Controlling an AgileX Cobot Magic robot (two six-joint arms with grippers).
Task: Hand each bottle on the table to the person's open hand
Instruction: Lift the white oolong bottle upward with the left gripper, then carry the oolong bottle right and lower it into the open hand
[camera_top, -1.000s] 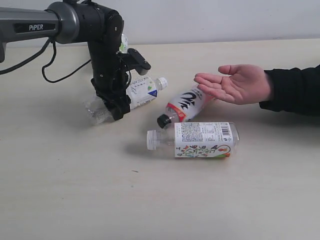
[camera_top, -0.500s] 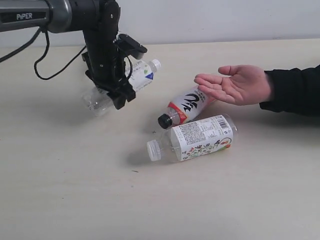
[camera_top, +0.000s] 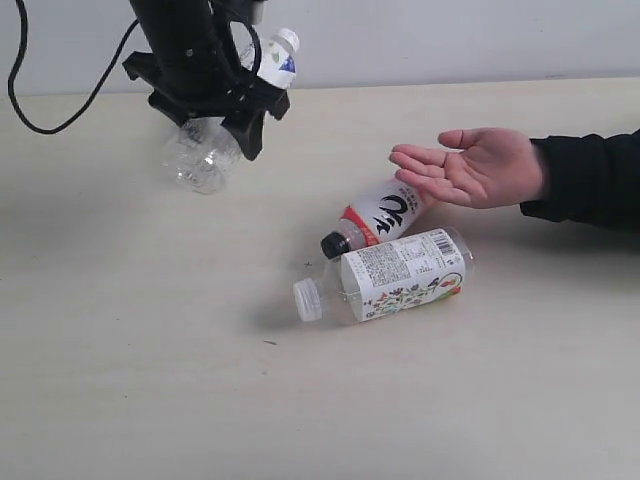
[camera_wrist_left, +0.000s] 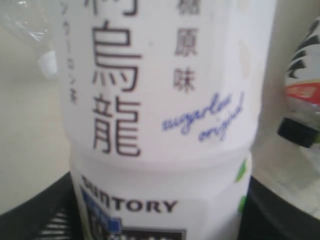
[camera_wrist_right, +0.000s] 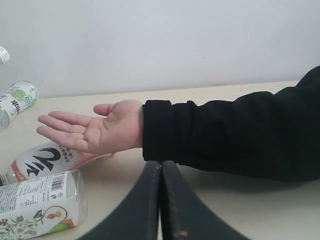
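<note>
**A:** Which step is this?

**B:** Handing over one bottle, I'd say. The left gripper (camera_top: 212, 110) pinches the white-label bottle (camera_top: 276, 66) around its middle. It hangs in the air over the far left of the desk (camera_top: 120, 380), cap tilted up and right.

**A:** And next?

**B:** Carry it right to the person's open hand (camera_top: 478, 166), palm up and well apart, and release only once it rests there. The black-capped bottle (camera_top: 378, 216) and the floral bottle (camera_top: 400, 275) lie near that hand. The right gripper (camera_wrist_right: 161, 200) is pressed together, holding nothing.

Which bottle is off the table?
The white-label bottle, gripped in the left tool above the table; the black-capped bottle and floral-label bottle lie on their sides on it.
</note>
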